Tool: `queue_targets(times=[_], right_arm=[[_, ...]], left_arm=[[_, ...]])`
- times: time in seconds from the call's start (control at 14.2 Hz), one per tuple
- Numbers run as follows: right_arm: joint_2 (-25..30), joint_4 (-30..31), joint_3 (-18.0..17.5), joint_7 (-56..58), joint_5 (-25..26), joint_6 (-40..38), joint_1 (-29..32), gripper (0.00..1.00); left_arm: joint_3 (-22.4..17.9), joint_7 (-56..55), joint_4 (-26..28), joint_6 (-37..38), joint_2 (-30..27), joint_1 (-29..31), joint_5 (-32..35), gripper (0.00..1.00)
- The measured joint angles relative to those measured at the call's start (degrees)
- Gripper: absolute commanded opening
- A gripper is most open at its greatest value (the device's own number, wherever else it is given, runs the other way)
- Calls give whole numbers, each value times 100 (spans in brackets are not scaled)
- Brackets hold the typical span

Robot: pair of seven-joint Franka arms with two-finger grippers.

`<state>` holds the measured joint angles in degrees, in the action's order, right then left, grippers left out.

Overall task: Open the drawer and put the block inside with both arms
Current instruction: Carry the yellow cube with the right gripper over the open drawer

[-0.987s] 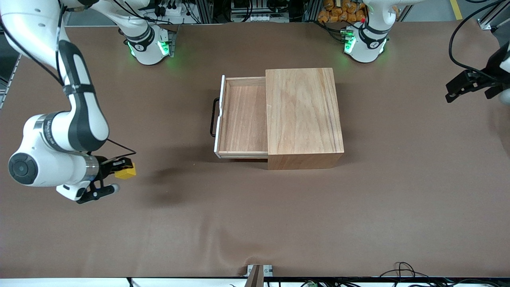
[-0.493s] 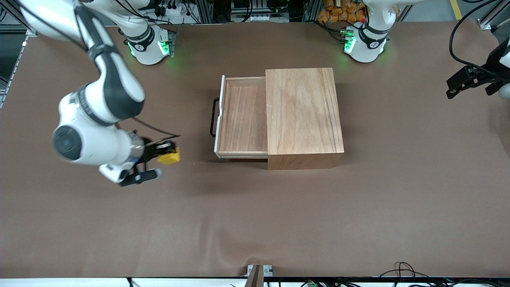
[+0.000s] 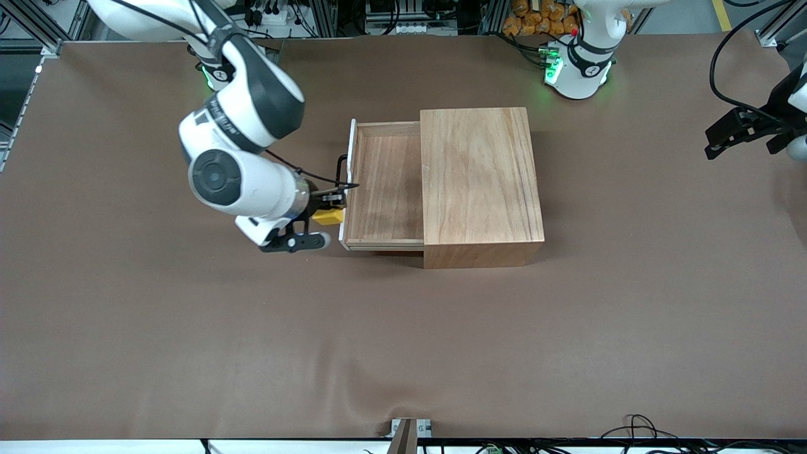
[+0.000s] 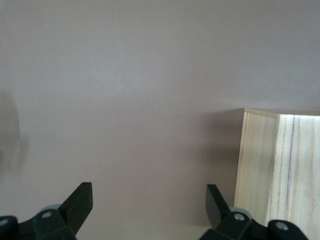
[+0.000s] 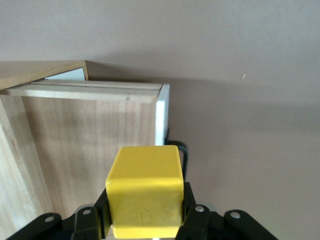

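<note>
Right wrist view alone shows right tool (image 5: 145,220) clamping block (image 5: 145,197).

Right arm bent down from upper left of the front view, right tool (image 3: 323,208) at centre-left, clamped on the block (image 3: 329,216). Left arm waiting at the right edge, left tool (image 4: 149,210) spread wide, holding nothing.

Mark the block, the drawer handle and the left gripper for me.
block (image 3: 329,216): front view, its yellow top face.
drawer handle (image 3: 340,165): front view, the black wire's upper bend.
left gripper (image 4: 149,204): left wrist view, midway between its open fingers.
</note>
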<state>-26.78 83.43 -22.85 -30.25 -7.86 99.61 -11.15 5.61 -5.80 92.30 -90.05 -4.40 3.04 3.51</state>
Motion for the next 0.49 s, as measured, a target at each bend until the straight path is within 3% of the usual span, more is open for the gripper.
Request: queue_targets(times=[0.28,0.49], right_arm=[[-9,256,-5,-333,-6,161,-390,0],[-8,511,-15,-851,-4,698,-807,0]], left_arm=[[0,0,8,-38,6,0,0,100],[1,0,11,-45,7,0,0,100]])
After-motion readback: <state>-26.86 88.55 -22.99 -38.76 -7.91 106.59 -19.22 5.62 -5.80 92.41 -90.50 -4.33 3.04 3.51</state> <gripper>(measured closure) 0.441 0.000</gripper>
